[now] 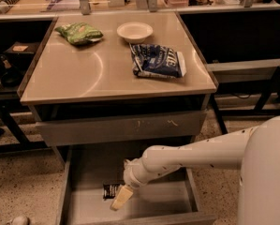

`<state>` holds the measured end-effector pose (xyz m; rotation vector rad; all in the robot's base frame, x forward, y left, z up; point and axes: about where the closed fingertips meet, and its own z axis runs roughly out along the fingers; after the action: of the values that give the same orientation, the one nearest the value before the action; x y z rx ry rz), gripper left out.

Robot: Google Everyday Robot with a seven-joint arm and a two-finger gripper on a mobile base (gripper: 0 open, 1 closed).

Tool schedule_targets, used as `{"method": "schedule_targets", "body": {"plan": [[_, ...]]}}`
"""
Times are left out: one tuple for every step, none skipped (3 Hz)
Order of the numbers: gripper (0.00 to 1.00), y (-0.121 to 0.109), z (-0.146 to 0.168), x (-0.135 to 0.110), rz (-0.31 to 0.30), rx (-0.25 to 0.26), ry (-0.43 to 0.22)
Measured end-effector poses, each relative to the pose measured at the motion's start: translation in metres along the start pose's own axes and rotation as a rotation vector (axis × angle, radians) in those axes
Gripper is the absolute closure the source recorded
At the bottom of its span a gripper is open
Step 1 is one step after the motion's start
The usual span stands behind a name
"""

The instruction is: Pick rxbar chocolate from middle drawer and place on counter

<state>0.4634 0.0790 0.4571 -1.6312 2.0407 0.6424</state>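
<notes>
On your counter (83, 74) you see a green bag (79, 33) at the left, then a white bowl (135, 31), then a blue-white bag (157, 61). Below, the middle drawer (83, 207) stands pulled out, with the rxbar chocolate (110, 190) flat on its bottom. Your gripper (121, 198) hangs just right of the bar, seemingly touching it; you cannot tell whether it is clasping or released.

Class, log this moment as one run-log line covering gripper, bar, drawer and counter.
gripper: inside open drawer, at bar's right edge | bar: flat on drawer floor | counter: no bar yet
</notes>
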Motion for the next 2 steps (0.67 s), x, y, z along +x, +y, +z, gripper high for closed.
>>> {"method": "schedule_targets", "body": {"plan": [[0.0, 0.0, 0.018, 0.009, 0.005, -0.004, -0.026], [0.0, -0.01, 0.041, 0.014, -0.018, 0.002, -0.054]]}}
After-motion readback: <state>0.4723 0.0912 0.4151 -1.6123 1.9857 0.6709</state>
